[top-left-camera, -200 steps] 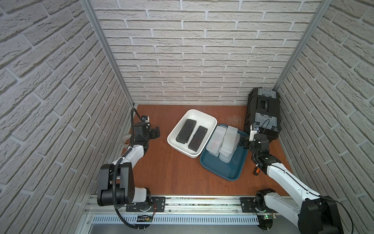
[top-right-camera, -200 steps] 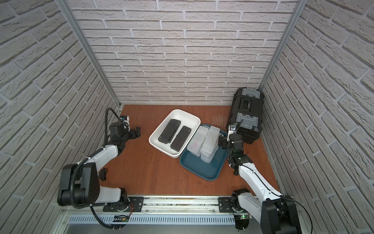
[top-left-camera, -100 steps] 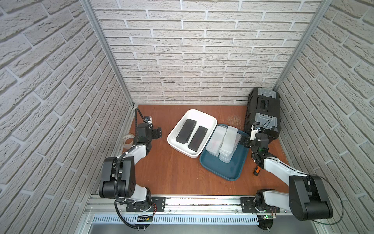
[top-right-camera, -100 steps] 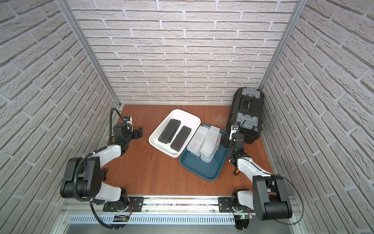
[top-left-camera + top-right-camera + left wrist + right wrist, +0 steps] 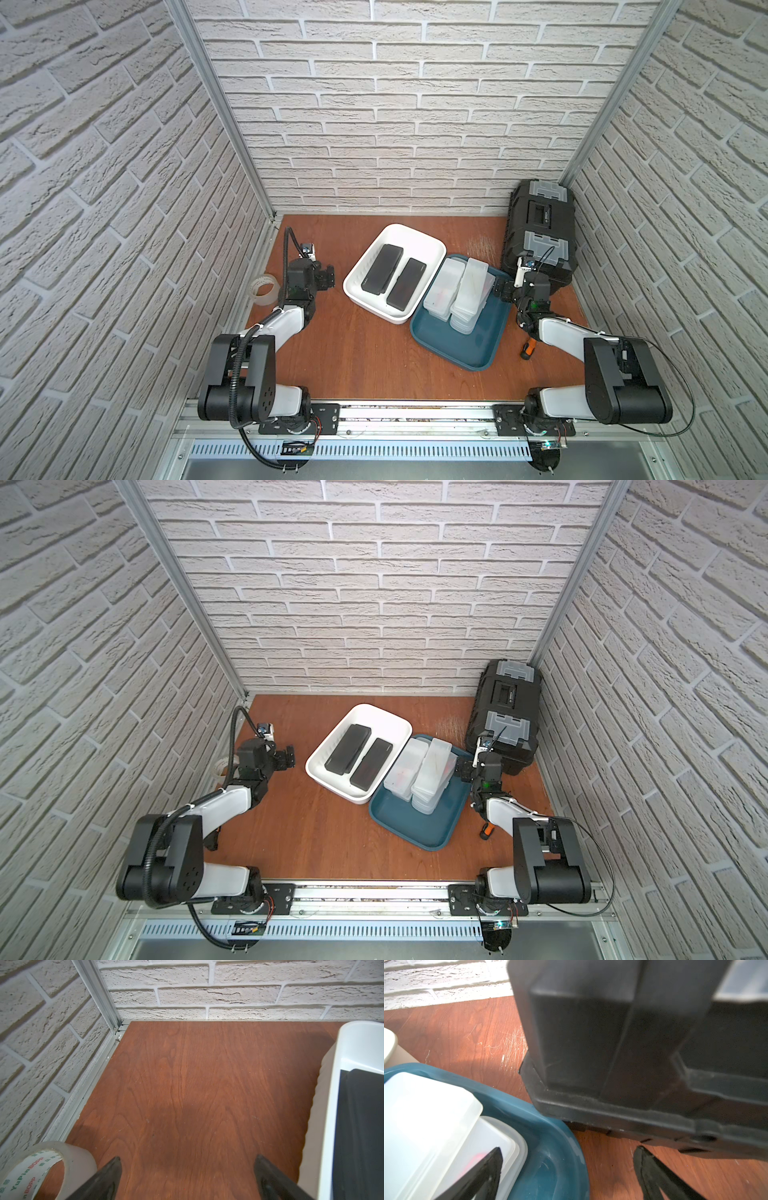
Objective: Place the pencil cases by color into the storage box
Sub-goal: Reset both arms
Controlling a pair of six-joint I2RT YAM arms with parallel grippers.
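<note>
lying side by side in the white bin [image 5: 417,233], the two black pencil cases [image 5: 382,269] show whole in both top views. the left wrist view catches only a dark slab of one past the bin's rim. the frosted pencil cases [image 5: 468,291] sit in two leaning stacks in the teal tray [image 5: 457,353], which lies right up against the bin.

the left tool [image 5: 328,277] hovers over bare table [image 5: 365,353] between the tape roll [image 5: 262,289] and the bin. the left wrist view makes plain that its jaws stand wide with nothing between them, and it alone shows the print on the tape.

the right tool [image 5: 500,286] is at the tray's edge, just beside the black toolbox [image 5: 540,216]. the right wrist view shows its jaws wide and empty, one finger over a frosted stack, the other over the table. only the top views show the orange-handled screwdriver [image 5: 528,348], partly hidden by the right arm.
</note>
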